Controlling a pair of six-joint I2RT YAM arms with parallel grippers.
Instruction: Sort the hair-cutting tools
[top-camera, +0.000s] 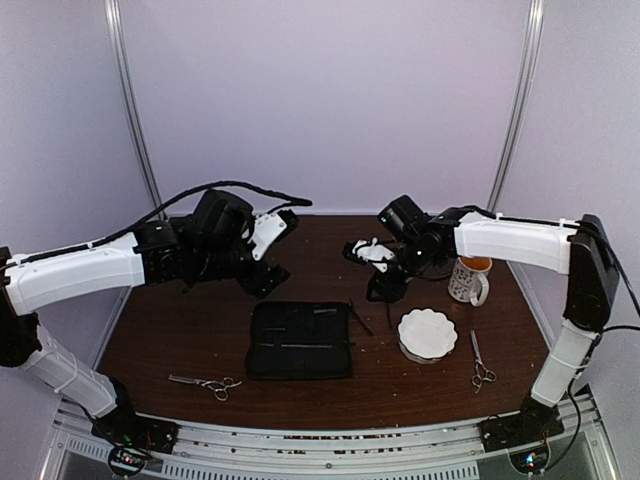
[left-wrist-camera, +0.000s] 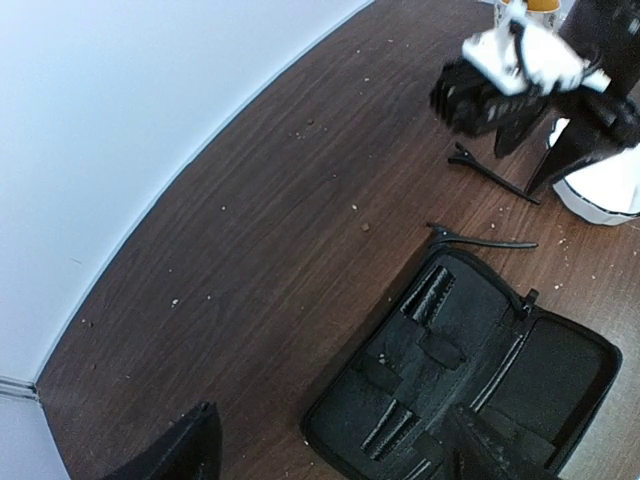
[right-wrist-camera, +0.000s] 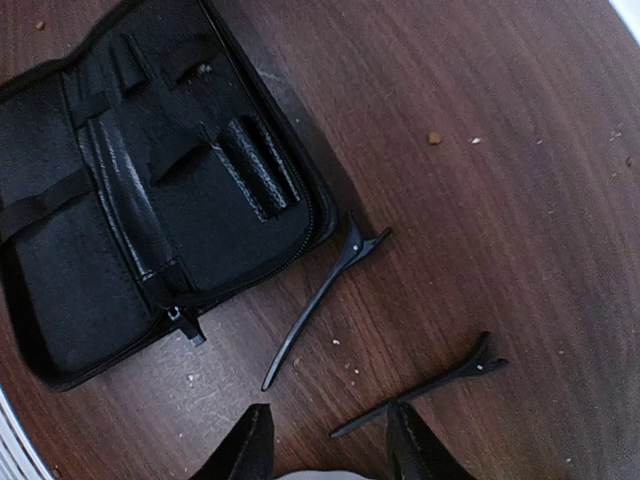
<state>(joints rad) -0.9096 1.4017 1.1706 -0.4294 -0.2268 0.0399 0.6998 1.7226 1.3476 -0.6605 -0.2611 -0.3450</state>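
Hovering over a clip (right-wrist-camera: 420, 385); right claw (right-wrist-camera: 328, 420) spread.

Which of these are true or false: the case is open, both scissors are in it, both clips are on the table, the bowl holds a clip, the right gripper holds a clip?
1. The case lies open. True.
2. Both scissors are in the case. False: one pair lies on the table left of it, the other right of the bowl.
3. Both clips lie on the table beside the case. True.
4. The bowl holds a clip. False: it looks empty.
5. The right gripper holds a clip. False: it is open above the clips, holding nothing.
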